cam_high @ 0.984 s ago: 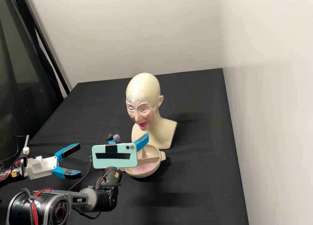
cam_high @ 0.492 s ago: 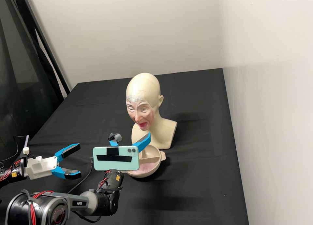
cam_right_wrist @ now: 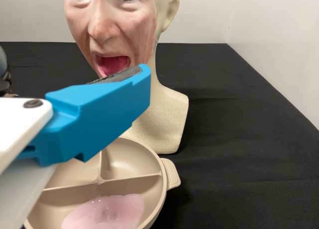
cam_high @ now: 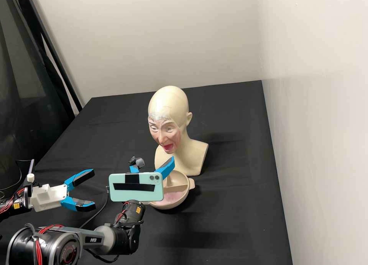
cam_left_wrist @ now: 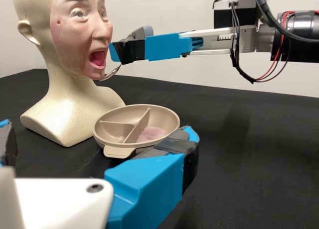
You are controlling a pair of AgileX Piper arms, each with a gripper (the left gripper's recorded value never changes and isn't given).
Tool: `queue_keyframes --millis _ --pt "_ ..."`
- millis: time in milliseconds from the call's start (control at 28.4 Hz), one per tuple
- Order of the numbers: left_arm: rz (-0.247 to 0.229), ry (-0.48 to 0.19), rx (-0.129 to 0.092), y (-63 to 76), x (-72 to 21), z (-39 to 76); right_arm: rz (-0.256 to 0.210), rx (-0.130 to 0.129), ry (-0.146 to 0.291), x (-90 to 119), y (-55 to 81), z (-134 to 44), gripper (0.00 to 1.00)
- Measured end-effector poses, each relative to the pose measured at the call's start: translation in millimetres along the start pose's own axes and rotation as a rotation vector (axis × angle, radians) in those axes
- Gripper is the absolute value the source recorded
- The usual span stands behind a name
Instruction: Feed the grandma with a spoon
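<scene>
The grandma is a cream mannequin head [cam_high: 168, 123] with an open red mouth [cam_left_wrist: 98, 58], standing mid-bench. In front of it sits a beige divided bowl [cam_high: 180, 184] with pale pink food [cam_right_wrist: 104, 211] in one compartment. My right gripper [cam_left_wrist: 119, 52] hovers above the bowl, level with the chin, shut on a metal spoon [cam_left_wrist: 110, 74]. The spoon's tip sits just under the open mouth, a little short of the lips. My left gripper [cam_high: 91, 189] is held open and empty, low at the bench's front left, well away from the head.
A mint-green phone [cam_high: 136, 186] is strapped across the right arm's wrist and hides part of the bowl in the high view. A white wall [cam_high: 318, 142] runs along the bench's right edge. Dark panels [cam_high: 27, 84] stand at the left.
The right arm with the spoon has drawn back slightly from the head. The left arm has not moved.
</scene>
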Motion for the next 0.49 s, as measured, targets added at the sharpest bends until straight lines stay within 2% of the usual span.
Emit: queue_keyframes --millis 316,492 --pt "0.0 0.0 0.0 0.0 0.0 0.0 -0.02 -0.009 -0.016 -9.3 -4.4 7.8 0.0" --pt "0.0 -0.001 0.0 0.0 0.0 0.2 -0.026 -0.014 0.001 -17.9 -9.8 12.9 0.0"
